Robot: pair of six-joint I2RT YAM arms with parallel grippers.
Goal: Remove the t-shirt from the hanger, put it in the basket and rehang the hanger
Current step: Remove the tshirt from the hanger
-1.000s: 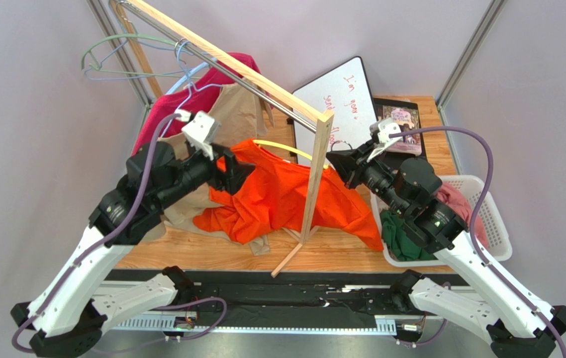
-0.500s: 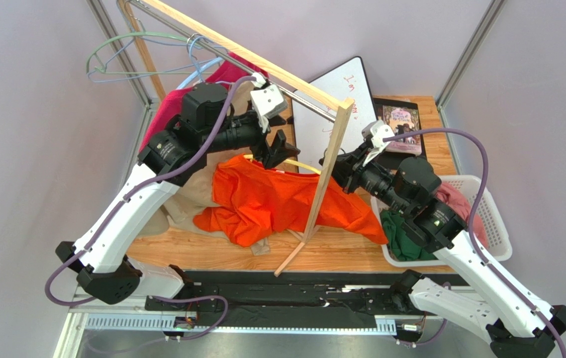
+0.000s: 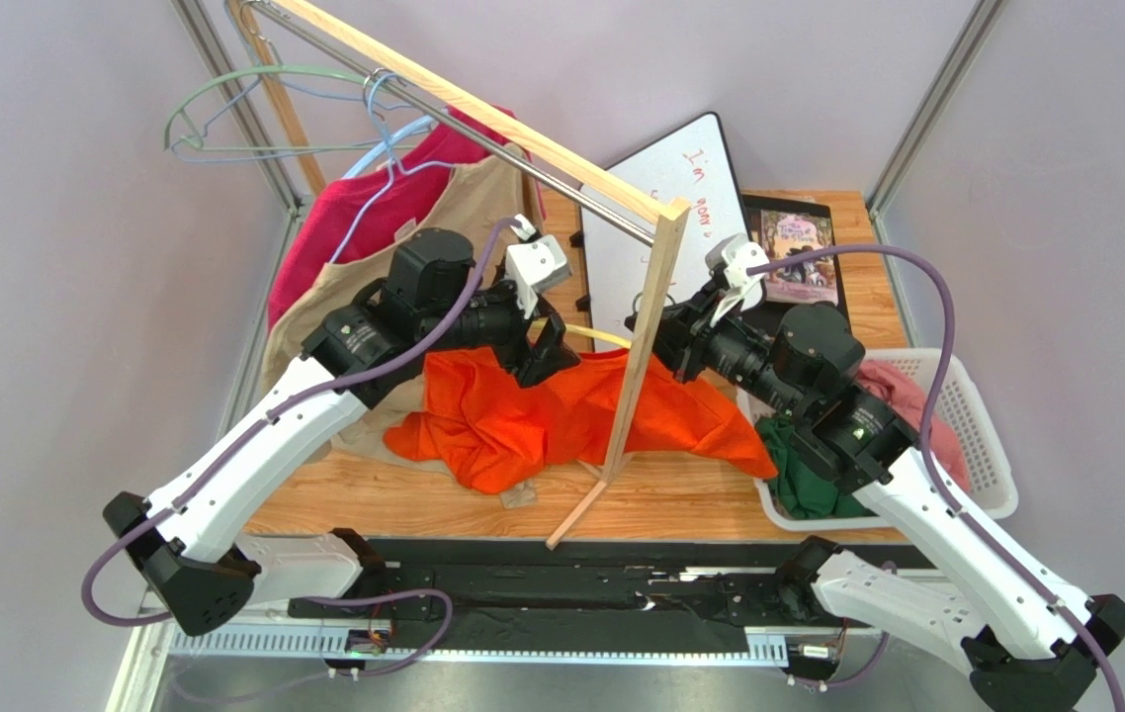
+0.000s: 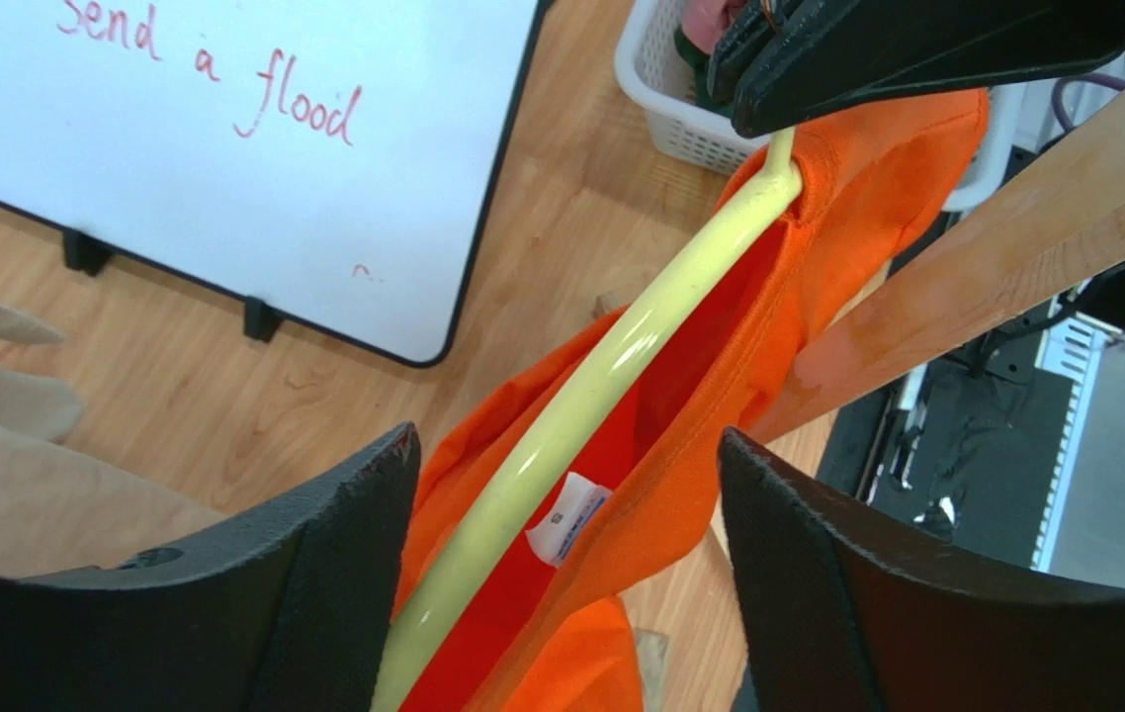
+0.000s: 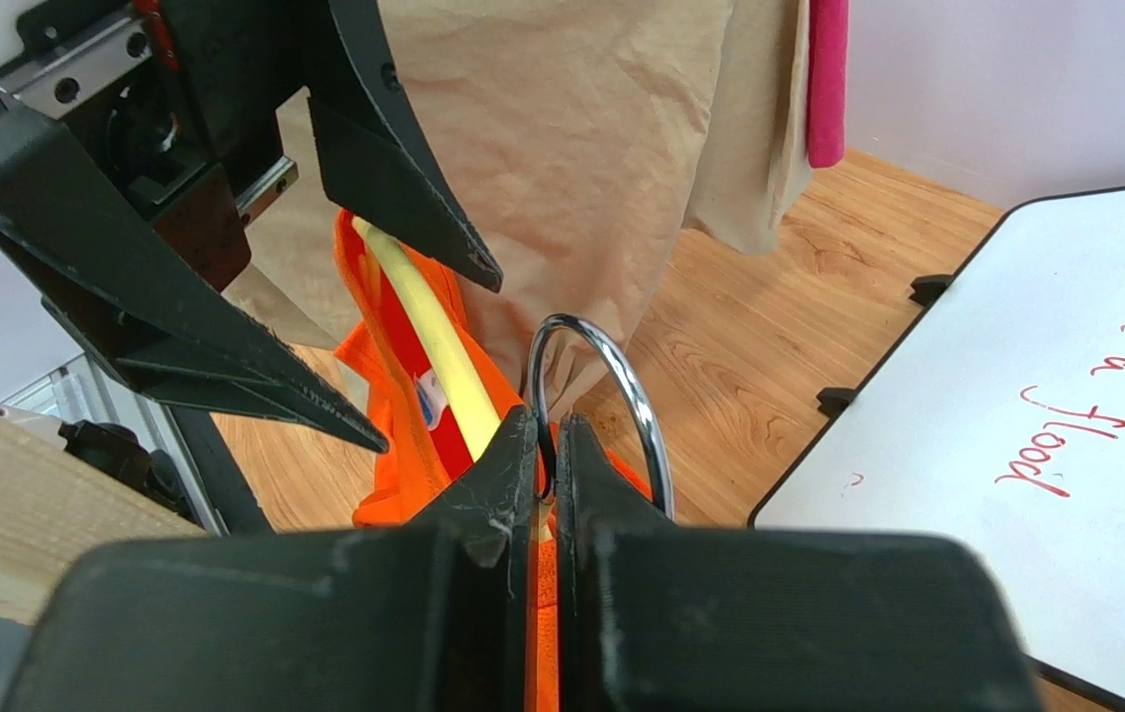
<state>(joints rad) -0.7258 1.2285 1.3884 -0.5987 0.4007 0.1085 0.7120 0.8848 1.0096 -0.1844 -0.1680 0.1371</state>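
Observation:
An orange t-shirt (image 3: 524, 423) hangs off a pale yellow hanger (image 3: 606, 338) low over the wooden table, draped past the rack post. My right gripper (image 3: 668, 344) is shut on the hanger at the base of its metal hook (image 5: 621, 386). The left gripper (image 3: 546, 349) is open and straddles the collar. In the left wrist view the hanger's arm (image 4: 584, 401) and the t-shirt's collar (image 4: 762, 341) run between its spread fingers (image 4: 346, 549), touching neither. The right wrist view shows the yellow arm (image 5: 435, 349) going into the orange cloth (image 5: 376, 371).
A wooden rack post (image 3: 643, 349) stands between the two grippers, its rail (image 3: 450, 111) carrying pink (image 3: 361, 223) and beige (image 3: 472, 208) garments and empty wire hangers (image 3: 257, 111). A whiteboard (image 3: 673, 193) leans behind. A white basket (image 3: 996, 475) of clothes sits at the right.
The left arm swung from the shirt's left side up over it, then came down onto the collar with its jaws open. The right gripper kept its hold and shifted slightly left.

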